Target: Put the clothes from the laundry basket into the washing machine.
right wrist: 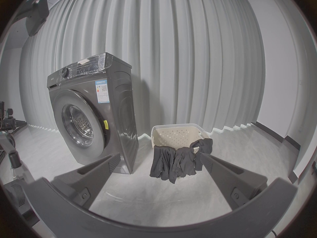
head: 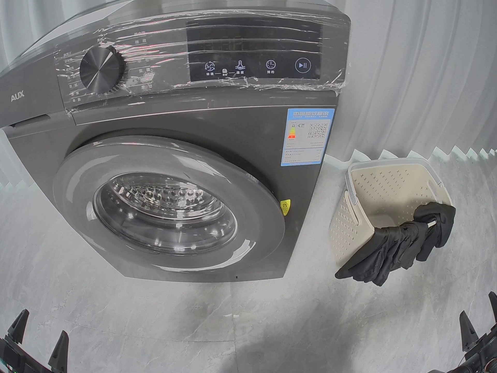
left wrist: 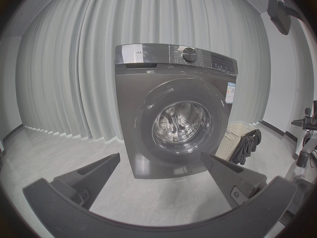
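A dark grey washing machine (head: 171, 130) stands in front of me, its round glass door (head: 165, 211) shut. To its right sits a cream perforated laundry basket (head: 385, 182) with a black garment (head: 398, 244) draped over its front rim and hanging down the outside. My left gripper (head: 37, 338) is low at the near left, open and empty, facing the washing machine (left wrist: 175, 109). My right gripper (head: 481, 319) is low at the near right, open and empty, well short of the basket (right wrist: 178, 134) and the black garment (right wrist: 178, 161).
Pale marble-look floor (head: 259, 317) lies free between me and the machine. White pleated curtains (head: 414, 53) hang behind the machine and basket.
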Motion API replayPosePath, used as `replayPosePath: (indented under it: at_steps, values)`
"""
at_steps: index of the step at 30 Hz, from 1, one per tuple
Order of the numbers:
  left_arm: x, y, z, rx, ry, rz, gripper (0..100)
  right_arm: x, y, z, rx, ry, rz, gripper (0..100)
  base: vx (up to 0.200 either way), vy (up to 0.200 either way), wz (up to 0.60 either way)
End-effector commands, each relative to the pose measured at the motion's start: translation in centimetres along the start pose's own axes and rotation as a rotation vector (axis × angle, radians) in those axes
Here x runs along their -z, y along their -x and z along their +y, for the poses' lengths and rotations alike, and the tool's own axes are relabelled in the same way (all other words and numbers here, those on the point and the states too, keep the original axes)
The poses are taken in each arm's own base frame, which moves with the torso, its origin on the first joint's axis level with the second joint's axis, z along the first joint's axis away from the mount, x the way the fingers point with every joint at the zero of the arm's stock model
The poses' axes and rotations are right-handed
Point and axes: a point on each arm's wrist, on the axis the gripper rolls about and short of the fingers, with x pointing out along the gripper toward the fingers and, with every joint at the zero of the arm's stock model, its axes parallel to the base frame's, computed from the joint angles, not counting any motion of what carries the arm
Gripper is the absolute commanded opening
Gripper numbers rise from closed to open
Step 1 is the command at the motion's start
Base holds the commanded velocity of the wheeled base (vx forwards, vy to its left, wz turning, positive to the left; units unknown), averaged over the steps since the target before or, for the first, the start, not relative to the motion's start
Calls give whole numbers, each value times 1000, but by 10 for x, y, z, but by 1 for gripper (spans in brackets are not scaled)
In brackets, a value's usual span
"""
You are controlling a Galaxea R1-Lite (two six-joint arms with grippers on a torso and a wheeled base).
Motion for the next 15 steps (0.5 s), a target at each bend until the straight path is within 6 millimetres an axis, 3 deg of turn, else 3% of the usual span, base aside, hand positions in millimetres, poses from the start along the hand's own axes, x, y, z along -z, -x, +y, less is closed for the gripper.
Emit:
replayPosePath:
  at_steps: [1,6,15]
  values:
    - [5,0,0,-1,0,-2,100,5,-1,0,-1,0,9,100,0,0,600]
    - [5,0,0,-1,0,-2,100,5,-1,0,-2,0,9,100,0,0,600]
    - [5,0,0,0,3,-2,100,5,-1,0,-1,0,9,100,0,0,0]
